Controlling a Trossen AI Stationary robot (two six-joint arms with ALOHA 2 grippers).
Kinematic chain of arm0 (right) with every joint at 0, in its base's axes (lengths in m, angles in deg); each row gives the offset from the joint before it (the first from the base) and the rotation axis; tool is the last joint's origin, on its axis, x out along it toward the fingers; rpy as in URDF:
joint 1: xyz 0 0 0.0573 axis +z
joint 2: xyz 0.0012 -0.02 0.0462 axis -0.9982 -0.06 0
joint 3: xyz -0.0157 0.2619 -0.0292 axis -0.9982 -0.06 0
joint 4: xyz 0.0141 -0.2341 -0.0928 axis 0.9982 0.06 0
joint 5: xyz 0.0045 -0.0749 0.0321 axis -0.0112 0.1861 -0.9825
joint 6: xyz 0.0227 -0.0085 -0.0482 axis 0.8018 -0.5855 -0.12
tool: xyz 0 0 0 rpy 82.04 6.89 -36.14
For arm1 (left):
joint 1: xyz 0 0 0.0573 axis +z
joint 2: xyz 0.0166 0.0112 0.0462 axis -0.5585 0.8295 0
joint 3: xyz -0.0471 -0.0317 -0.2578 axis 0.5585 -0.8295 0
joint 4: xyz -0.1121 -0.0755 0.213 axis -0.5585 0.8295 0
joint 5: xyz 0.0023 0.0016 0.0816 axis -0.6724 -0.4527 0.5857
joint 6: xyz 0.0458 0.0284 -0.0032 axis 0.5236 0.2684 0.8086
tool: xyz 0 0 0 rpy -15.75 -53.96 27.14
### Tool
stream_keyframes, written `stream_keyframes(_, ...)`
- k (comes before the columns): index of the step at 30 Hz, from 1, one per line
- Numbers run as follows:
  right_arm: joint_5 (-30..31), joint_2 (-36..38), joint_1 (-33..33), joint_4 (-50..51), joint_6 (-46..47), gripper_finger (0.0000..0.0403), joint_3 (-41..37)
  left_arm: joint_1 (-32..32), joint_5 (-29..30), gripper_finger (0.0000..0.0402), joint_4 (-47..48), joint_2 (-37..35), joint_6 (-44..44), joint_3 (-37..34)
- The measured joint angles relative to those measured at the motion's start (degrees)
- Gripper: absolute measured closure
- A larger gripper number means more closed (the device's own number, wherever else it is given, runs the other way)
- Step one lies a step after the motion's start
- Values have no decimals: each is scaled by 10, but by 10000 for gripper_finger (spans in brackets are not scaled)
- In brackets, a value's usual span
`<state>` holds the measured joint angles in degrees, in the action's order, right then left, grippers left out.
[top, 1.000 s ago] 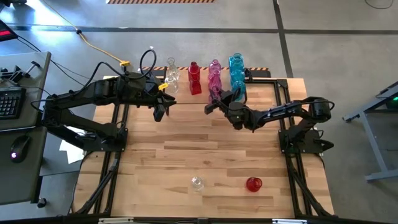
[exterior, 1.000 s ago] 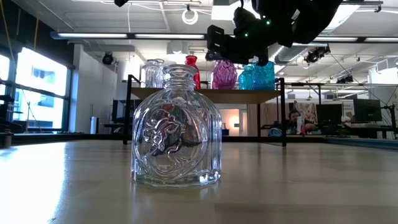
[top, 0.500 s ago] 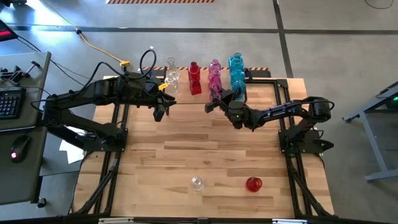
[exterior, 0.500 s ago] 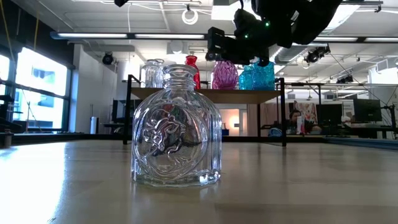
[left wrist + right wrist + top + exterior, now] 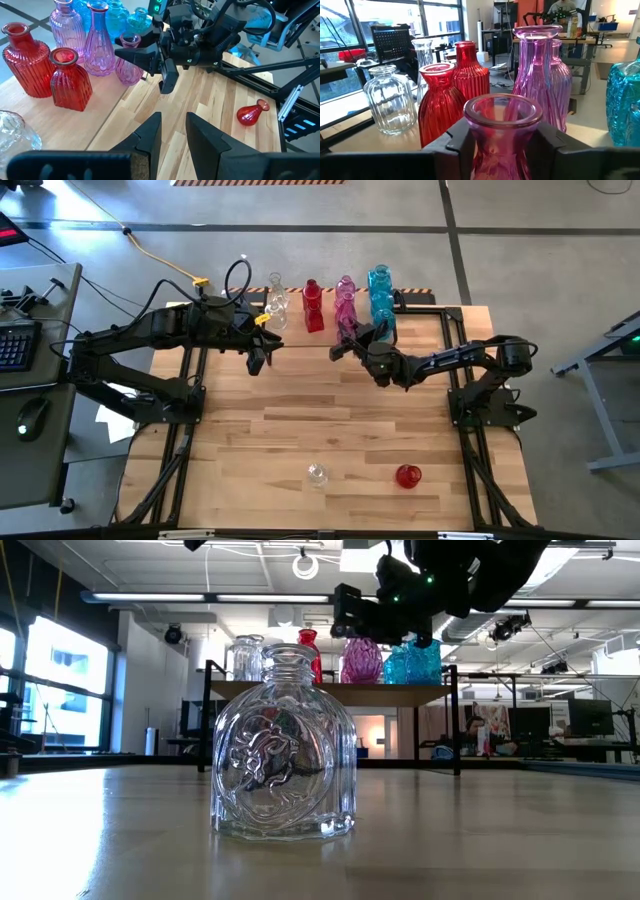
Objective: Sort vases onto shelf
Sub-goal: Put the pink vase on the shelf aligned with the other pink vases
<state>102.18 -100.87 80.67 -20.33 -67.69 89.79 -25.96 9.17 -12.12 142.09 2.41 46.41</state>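
Shows the right gripper (image 5: 352, 338) at the front edge of the shelf (image 5: 330, 692), dark fingers (image 5: 555, 145) pressed against both sides of a pink vase (image 5: 502, 125) just under its round, thick lip. Keeps that textured, translucent glass upright among the others, over the light-wood board on thin black legs along the far edge of the bench (image 5: 300, 420).

Behind it, packed close on the board:
- a squat clear jar (image 5: 390, 100) with vertical ribs and a wide mouth
- two red ribbed vases, one low (image 5: 440, 105), one taller (image 5: 470, 70)
- a tall pink fluted vase (image 5: 535, 70) with a flared rim
- a blue vase (image 5: 622, 105), heavily textured, towards the shelf's right end

Finds the left gripper (image 5: 260, 358) over the bench just in front of the shelf's left part, its two fingers only narrowly parted and gripping nothing, pointing across at the other arm.

Leaves two pieces well apart from the shelf, near the bench's front edge: a clear embossed bottle (image 5: 285, 755), squarish with a short threaded-looking neck and a raised figure on its face, standing upright; and to its right a small red vase (image 5: 407, 476), bulbous with a narrow neck, lying on its side on the pale slatted wood.
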Motion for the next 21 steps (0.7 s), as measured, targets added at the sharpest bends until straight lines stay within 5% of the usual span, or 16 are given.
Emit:
stream_keyframes(6, -4, -1, -1, 4, 0, 251, -1, 0, 0, 321, 0, 0, 0, 0)
stream_keyframes(21, -15, -1, -5, 13, 19, 248, -1, 0, 0, 321, 0, 0, 0, 0)
